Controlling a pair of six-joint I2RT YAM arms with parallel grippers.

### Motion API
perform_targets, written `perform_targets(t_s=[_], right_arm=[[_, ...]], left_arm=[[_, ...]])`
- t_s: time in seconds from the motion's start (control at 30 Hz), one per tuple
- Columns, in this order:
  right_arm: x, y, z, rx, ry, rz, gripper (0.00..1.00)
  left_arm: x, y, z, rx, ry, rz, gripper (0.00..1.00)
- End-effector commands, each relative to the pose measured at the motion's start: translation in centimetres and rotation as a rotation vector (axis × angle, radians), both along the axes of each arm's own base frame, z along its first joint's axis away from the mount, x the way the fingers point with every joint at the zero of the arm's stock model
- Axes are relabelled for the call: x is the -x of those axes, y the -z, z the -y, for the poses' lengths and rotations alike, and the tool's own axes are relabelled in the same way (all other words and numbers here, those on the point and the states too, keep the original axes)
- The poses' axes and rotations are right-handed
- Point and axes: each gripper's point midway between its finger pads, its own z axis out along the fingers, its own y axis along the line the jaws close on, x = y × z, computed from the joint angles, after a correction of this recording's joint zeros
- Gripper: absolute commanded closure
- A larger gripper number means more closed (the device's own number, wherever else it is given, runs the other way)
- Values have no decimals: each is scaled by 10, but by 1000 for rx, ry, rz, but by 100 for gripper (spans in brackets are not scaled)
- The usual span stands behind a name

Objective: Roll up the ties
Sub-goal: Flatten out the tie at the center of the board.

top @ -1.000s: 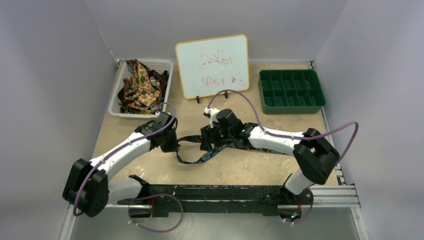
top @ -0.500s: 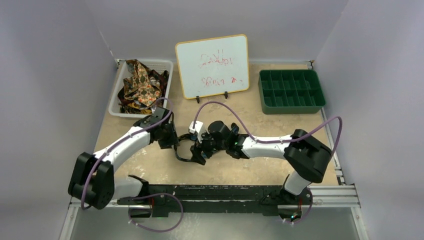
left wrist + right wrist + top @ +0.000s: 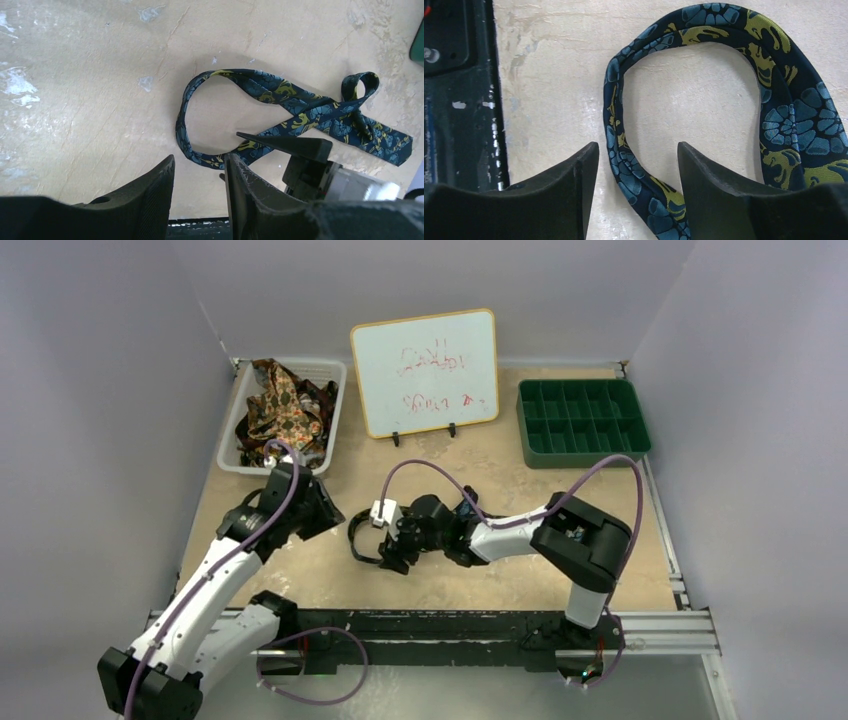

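Left pincer (image 3: 198, 161) back, clear of navy tie (image 3: 295, 105)

One navy tie (image 3: 300, 107), one whiteboard (image 3: 425, 370), one white basket (image 3: 240, 467), one green tray (image 3: 585, 458).

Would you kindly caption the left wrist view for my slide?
Open left gripper above a looped navy floral tie on the tan table, with the right gripper close over it.

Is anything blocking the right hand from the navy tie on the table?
Nothing visible does. The right hand sits open directly over the navy tie, with one strip of it running between the fingers on the table.
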Motion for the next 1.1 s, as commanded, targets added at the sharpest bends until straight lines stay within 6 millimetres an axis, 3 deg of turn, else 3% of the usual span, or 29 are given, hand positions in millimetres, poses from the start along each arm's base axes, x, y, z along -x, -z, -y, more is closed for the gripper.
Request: perform_targets(t_s=[0.0,0.07,0.23,0.37,0.47,0.6,0.77,0.93,1.07], right_arm=[[-12,-14,-18,-64,13,64,41],[-14,-11,-19,-45,25,65,52],[-21,-36,-32,-63,28,66,85],[-19,-64,-51,-77,-21,8,97],[-31,-66,-64,-66,-57,-39,100],[-49,-53,-71,-38,-124,-177,100],[-79,-68,-83,-106,-138,-290,100],[-91,-78,-86,-137,-149,-395,100],[-108,-66,-91,-93,-46,-447,100]], left_arm=[[4,-3,-9,1,-60,8,60],[4,-4,-9,3,-64,13,60],[1,-3,-7,21,-72,24,62],[0,-2,-16,-3,-116,44,62],[1,-6,-26,-25,-161,72,62],[-1,-20,-30,-11,-184,136,61],[-4,-26,-32,-13,-180,181,60],[-7,-18,-28,-16,-165,160,58],[-11,-6,-25,-14,-166,146,55]])
